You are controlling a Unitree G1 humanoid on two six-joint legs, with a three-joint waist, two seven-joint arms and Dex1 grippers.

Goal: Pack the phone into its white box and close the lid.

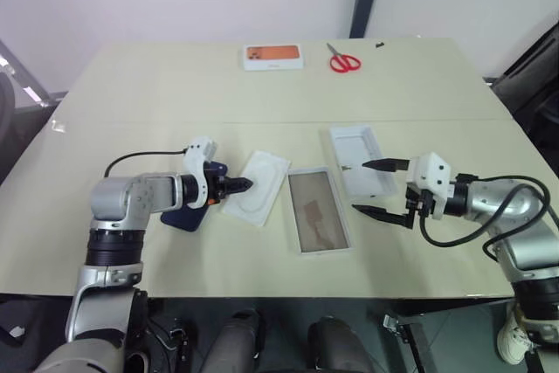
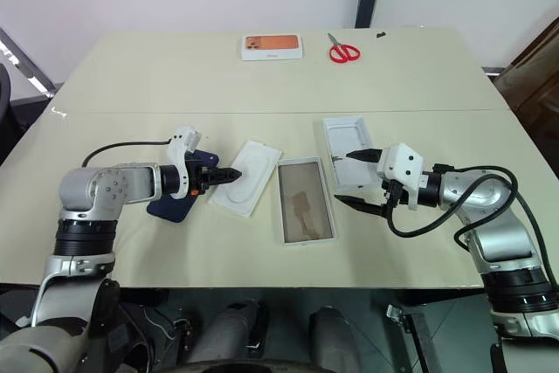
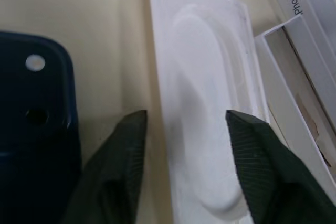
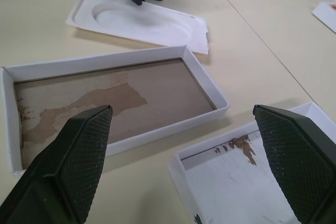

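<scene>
Phone (image 2: 179, 194), white box (image 2: 306, 200) and lid (image 2: 349, 151): one each, with left hand (image 2: 234, 175) and right hand (image 2: 351, 179) both parted, holding nothing.

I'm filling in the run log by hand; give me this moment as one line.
phone: on table, unpacked | white box: empty | lid: off, beside box | left gripper: over insert, holding nothing | right gripper: open

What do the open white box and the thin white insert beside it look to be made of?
The white box: likely matte cardboard, thin folded walls, brown floor with torn, peeled patches. The thin white insert: probably moulded pulp or thin plastic, smooth with a pressed rounded recess; which one is unclear.
</scene>
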